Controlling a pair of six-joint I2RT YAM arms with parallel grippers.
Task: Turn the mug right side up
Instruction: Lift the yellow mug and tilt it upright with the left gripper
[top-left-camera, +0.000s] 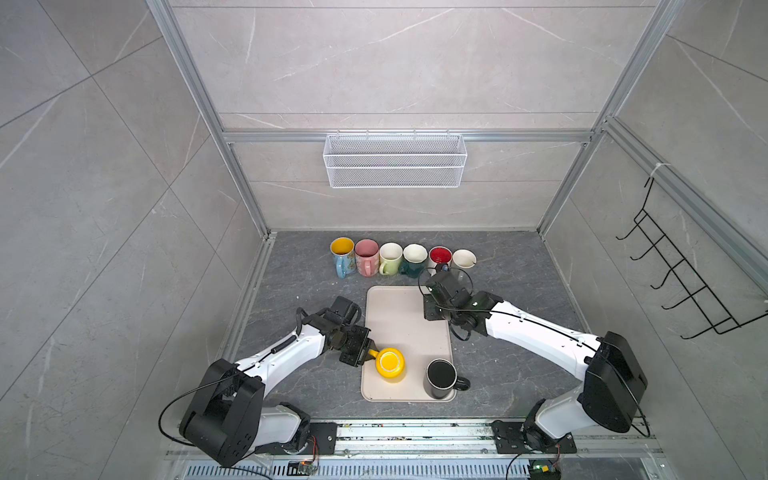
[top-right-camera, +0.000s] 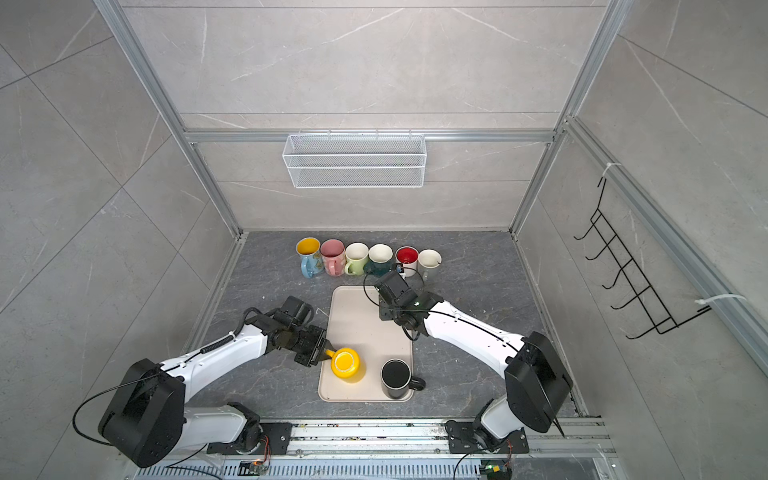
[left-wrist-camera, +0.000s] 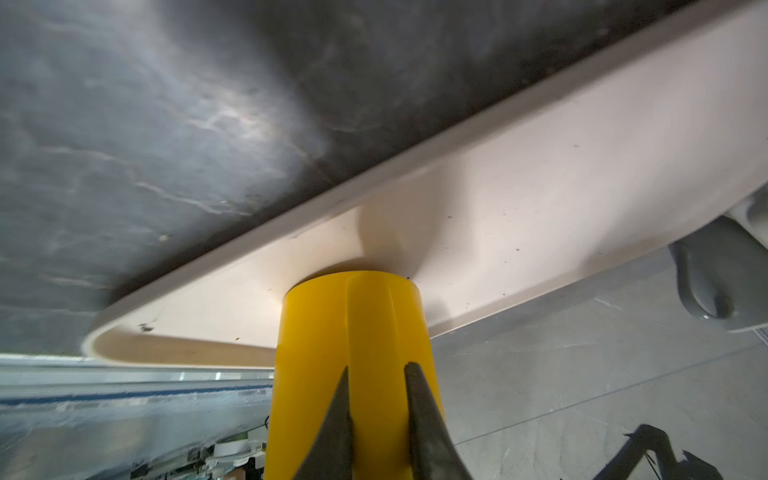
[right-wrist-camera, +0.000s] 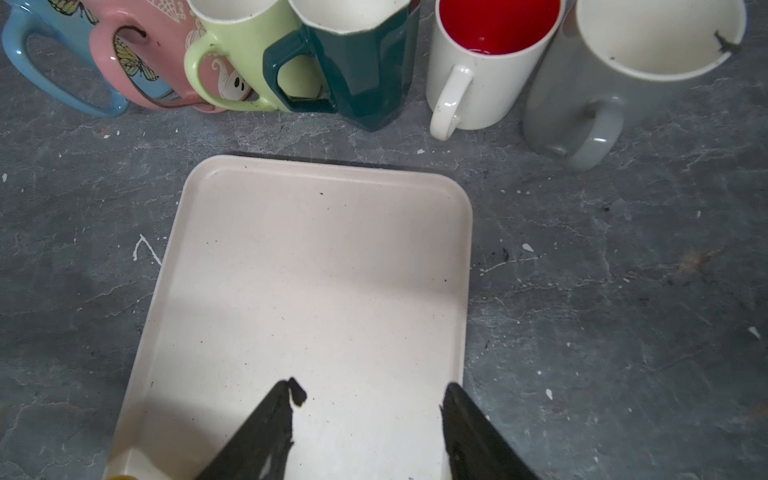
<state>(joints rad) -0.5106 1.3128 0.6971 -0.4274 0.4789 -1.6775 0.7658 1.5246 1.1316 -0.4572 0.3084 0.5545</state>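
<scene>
Here the left gripper (left-wrist-camera: 376, 372) is clamped on the handle (left-wrist-camera: 370, 316) of the yellow mug (top-left-camera: 390, 364), which stands mouth-down on the tray (top-left-camera: 395, 307) just ahead of its fingertips, axis vertical; the right gripper (right-wrist-camera: 370, 390), jaws apart and empty, hangs well off.

The yellow mug (top-left-camera: 390, 365) is a plain, glossy, straight-sided cylinder, the same bright yellow all over. In both top views it stands vertical on the beige tray (top-left-camera: 399, 316), in the near half and close to the tray's left edge (top-right-camera: 347, 365). Its upward face looks like a flat, shiny disc inside a shallow rim, so it appears to be standing mouth down, base up. Its handle (top-left-camera: 373, 353) points left, out over the tray edge, and sits between the fingers (left-wrist-camera: 336, 428) of the left gripper (top-left-camera: 371, 353), which lie close against both its sides.
</scene>
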